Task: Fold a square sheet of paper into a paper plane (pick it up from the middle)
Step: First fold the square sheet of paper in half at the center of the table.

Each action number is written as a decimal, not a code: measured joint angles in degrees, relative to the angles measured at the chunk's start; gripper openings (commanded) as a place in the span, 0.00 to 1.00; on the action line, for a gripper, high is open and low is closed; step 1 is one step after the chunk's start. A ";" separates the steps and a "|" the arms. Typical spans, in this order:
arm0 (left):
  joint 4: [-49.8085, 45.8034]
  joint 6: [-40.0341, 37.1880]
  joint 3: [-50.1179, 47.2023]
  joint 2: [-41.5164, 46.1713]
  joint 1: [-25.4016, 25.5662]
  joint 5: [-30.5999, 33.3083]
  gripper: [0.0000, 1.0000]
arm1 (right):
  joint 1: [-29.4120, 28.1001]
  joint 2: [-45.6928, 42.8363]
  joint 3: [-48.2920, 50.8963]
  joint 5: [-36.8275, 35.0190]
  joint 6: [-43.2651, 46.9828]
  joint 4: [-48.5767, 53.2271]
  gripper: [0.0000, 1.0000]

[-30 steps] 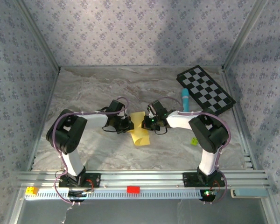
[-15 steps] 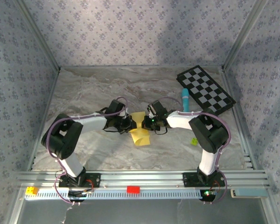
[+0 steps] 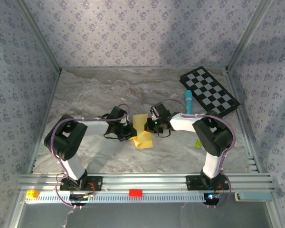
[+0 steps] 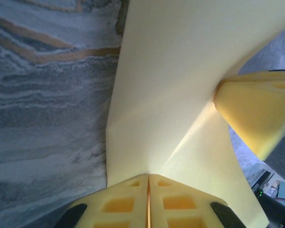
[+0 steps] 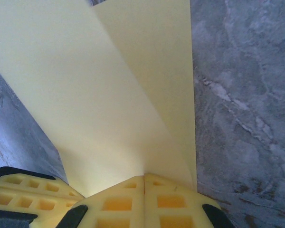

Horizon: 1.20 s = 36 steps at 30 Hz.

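My left gripper (image 4: pixel 148 176): fully closed, pinching the square sheet of paper (image 4: pixel 171 85) at its left edge | my right gripper (image 5: pixel 144 177): fully closed, pinching its right edge | sheet creased

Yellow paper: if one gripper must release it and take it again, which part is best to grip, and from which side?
Probably the free near end of the yellow paper, coming from the arm-base side. The left gripper and right gripper are shut on its two side edges, and that end sticks out past both, so nothing blocks it there.
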<state>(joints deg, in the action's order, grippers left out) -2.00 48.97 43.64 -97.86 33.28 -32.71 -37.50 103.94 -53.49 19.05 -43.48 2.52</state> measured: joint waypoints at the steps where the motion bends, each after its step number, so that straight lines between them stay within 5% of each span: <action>1: -0.24 0.15 -0.09 0.57 0.00 0.15 0.09 | 0.00 -0.02 0.00 -0.02 0.00 0.02 0.00; 14: 4.63 3.82 -3.21 4.85 0.26 -2.34 0.00 | 0.00 -0.09 0.09 -0.15 -0.02 0.02 0.00; 36: 1.14 1.68 -3.69 7.02 3.06 -0.94 0.01 | -0.04 -0.35 0.37 -0.39 -0.48 0.02 0.00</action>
<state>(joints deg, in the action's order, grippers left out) -0.86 50.65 39.94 -90.85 36.34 -33.65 -37.54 103.59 -53.12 18.65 -43.97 2.55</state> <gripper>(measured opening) 0.046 0.053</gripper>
